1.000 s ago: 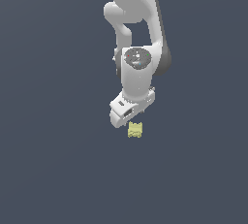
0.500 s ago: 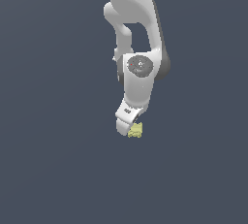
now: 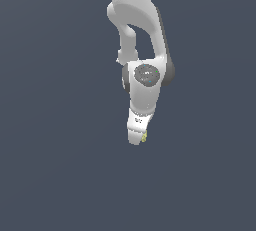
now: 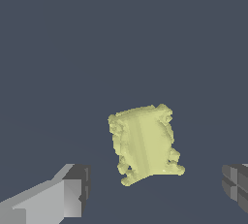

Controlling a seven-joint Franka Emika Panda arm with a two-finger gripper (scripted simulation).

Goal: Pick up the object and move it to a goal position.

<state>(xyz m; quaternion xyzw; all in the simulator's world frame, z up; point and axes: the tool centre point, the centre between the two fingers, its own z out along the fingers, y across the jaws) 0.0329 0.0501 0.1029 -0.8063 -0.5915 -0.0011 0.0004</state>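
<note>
Object [image 4: 144, 143], the pale yellow lumpy block, lies on the tabletop [image 4: 121, 34] between the two fingers [image 4: 72, 191] of the gripper [image 4: 155, 189], whose jaws stand wide with clear gaps on both sides, nothing held. It sits nearer one finger than the other and its edges are notched and uneven, so on closing the nearer pad may well touch first and shove or twist the block, leaving a poor hold on a bump that could slip on the lift. In the exterior view the gripper hides all but a yellow sliver [image 3: 144, 137], so I cannot judge how low the fingertips reach, and closing too high could pinch only the top rim.
</note>
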